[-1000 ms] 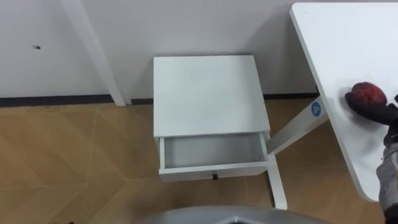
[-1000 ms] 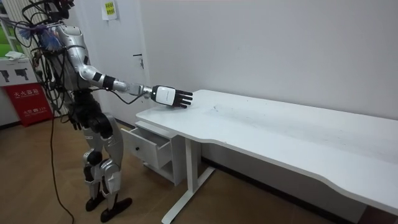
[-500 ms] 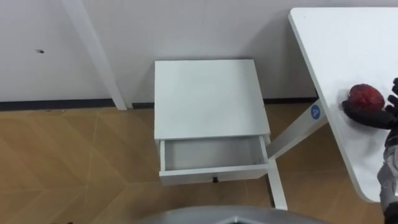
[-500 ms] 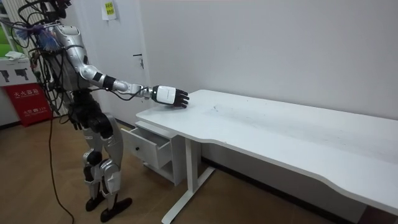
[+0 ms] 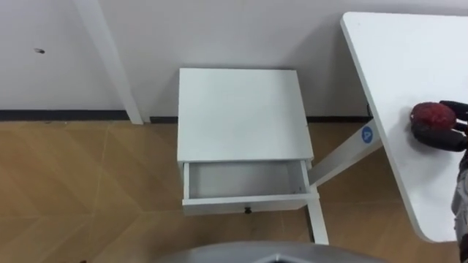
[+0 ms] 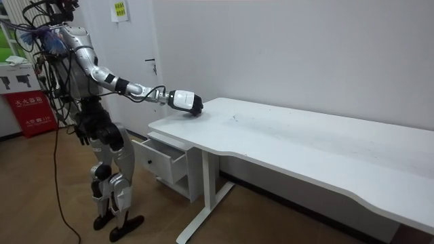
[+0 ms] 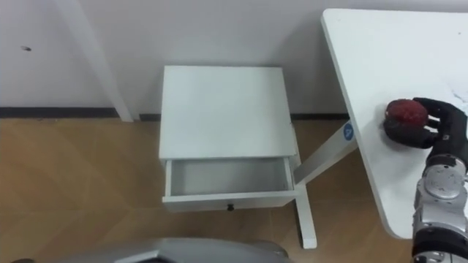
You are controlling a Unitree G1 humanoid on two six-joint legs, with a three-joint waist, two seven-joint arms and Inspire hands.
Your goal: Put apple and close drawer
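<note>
My right hand (image 7: 436, 126) over the white table (image 7: 365, 58), fingers curled round the red apple (image 7: 404, 112), slanted table leg (image 7: 320, 158) between it and the small cabinet (image 7: 223, 109), its drawer (image 7: 219, 201) pulled open, bare bottom showing.

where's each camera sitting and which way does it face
Left eye view: on the head, looking down at the open drawer and table; right hand round the apple.
Right eye view: same scene from slightly aside; more of the right forearm.
Room view: across the room, facing the whole standing robot.
All share table, drawer, right hand.
</note>
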